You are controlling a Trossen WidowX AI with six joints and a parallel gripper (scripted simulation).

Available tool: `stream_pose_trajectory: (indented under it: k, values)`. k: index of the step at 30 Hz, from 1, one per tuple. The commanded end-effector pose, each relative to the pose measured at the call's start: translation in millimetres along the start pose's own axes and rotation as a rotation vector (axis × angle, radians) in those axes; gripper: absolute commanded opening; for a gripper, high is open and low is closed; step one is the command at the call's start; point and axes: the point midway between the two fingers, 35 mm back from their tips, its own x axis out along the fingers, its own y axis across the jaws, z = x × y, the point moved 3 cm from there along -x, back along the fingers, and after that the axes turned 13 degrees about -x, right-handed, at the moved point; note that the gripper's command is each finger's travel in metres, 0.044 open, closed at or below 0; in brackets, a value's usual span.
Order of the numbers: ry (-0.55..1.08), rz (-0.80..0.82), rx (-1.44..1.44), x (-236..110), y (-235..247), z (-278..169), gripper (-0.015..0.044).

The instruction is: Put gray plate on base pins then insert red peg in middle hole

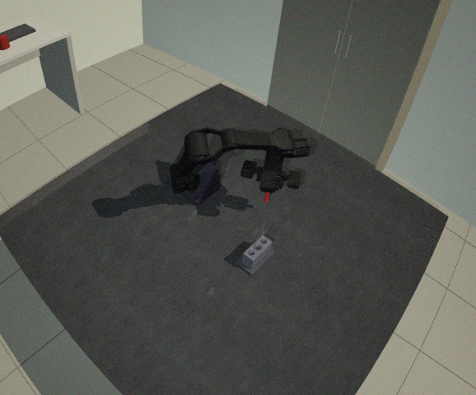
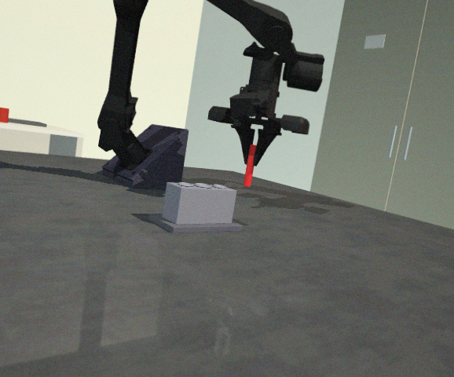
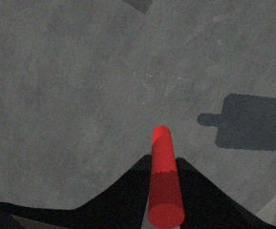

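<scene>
I count one red peg [image 2: 250, 165], one gray plate [image 2: 199, 202] with three holes showing on top, and one base [image 2: 201, 227] beneath it. One tool [image 2: 254, 159]. Off to the side: one small red cylinder [image 1: 2, 42], one two-door cabinet [image 1: 348, 67].
</scene>
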Motion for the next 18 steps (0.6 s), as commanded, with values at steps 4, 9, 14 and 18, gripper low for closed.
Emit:
stream_pose_trajectory:
  k: [4, 9, 14, 18]
  values:
    - [0.005, -0.001, 0.004, -21, 2, 0, 0.0]
    - [0.002, 0.002, 0.001, -23, 2, 2, 0.0]
    - [0.013, 0.006, 0.012, -25, 3, 10, 0.0]
    - [0.022, 0.01, 0.02, -26, 4, 20, 0.0]
